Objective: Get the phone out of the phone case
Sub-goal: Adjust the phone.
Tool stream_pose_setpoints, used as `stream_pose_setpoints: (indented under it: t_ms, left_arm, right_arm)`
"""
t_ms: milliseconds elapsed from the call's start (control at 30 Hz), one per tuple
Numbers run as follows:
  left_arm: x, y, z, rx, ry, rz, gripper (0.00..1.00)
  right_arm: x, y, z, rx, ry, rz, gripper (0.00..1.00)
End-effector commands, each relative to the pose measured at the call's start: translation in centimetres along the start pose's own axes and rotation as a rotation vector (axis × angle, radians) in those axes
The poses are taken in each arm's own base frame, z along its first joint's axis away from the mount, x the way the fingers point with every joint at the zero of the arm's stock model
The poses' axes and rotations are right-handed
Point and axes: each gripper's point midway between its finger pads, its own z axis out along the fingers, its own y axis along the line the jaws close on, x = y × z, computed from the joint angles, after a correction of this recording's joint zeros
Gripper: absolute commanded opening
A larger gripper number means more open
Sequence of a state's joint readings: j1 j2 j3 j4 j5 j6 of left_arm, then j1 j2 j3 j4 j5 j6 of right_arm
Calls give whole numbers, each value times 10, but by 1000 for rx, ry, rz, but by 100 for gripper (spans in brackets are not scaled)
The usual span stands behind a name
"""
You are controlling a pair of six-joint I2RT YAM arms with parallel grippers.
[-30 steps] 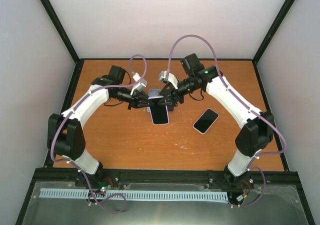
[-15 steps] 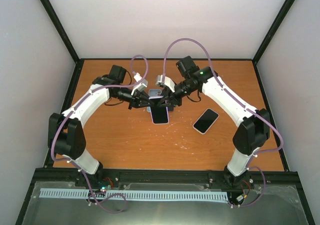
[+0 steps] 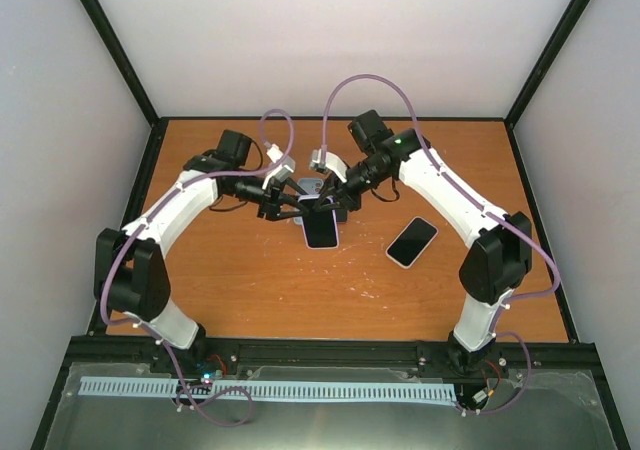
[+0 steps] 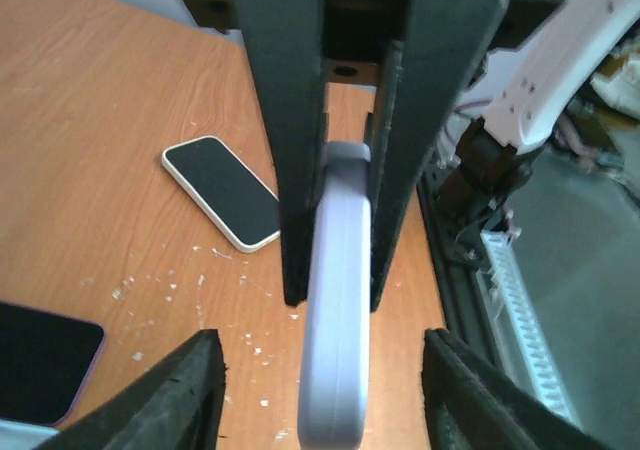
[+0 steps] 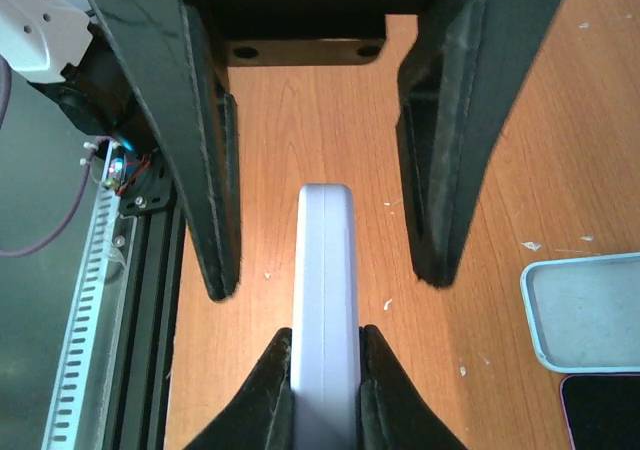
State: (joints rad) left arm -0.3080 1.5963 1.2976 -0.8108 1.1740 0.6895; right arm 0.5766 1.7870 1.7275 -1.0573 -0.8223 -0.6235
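The phone [image 3: 321, 228], dark screen towards the top camera, sits in a lavender phone case [image 5: 326, 270] and hangs in the air between the two arms. My right gripper [image 5: 325, 332] is shut on the case's upper edge, one finger on each face. My left gripper [image 4: 322, 335] faces it from the other side and stands open, its pads well off both faces of the case [image 4: 335, 300]. In the top view the left gripper [image 3: 298, 207] and right gripper [image 3: 337, 201] nearly meet above the phone. The case's back is hidden.
A white-rimmed phone [image 3: 412, 242] lies screen-up on the wooden table [image 3: 250, 290] to the right. A light blue empty case [image 5: 585, 310] and another dark phone [image 5: 603, 410] lie on the far side below the grippers. Black frame rails edge the table.
My left gripper has opened and let go of the case. My right gripper has closed onto the case's edge and shifted slightly left.
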Motion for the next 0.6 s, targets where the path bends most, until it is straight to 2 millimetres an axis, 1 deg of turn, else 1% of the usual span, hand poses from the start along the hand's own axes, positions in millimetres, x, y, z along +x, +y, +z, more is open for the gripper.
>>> stream_pose_setpoints:
  t_ms: [0, 133, 233, 300, 367, 400, 433, 467, 500, 567]
  left_arm:
    - [-21, -2, -25, -38, -115, -34, 62]
    - [-25, 2, -50, -122, -187, -54, 77]
    - [-29, -2, -65, -175, -232, -45, 85]
    - [-30, -4, -70, -201, -246, -43, 93]
    - [-27, -6, -73, -218, -252, -69, 95]
    - [-22, -7, -72, -214, -254, -94, 95]
    - [-22, -12, -73, -211, -259, -93, 96]
    - [-18, -15, -72, -207, -261, -104, 96]
    - [-17, -19, -72, -207, -266, -107, 99]
    - [-16, -25, -72, -208, -275, -101, 100]
  right_arm:
    - [-25, 2, -19, -21, -101, 28, 3]
    - [-43, -5, -38, -24, -197, 80, 3]
    - [-62, -3, -55, -44, -279, 97, 3]
    - [-73, -1, -66, -56, -327, 105, 3]
    - [-84, 1, -77, -71, -369, 116, 3]
    - [-88, 3, -83, -82, -392, 117, 3]
    - [-92, 5, -89, -96, -410, 119, 3]
    - [-96, 9, -93, -114, -426, 112, 3]
    - [-98, 13, -96, -127, -436, 102, 3]
    - [-100, 21, -99, -154, -449, 91, 3]
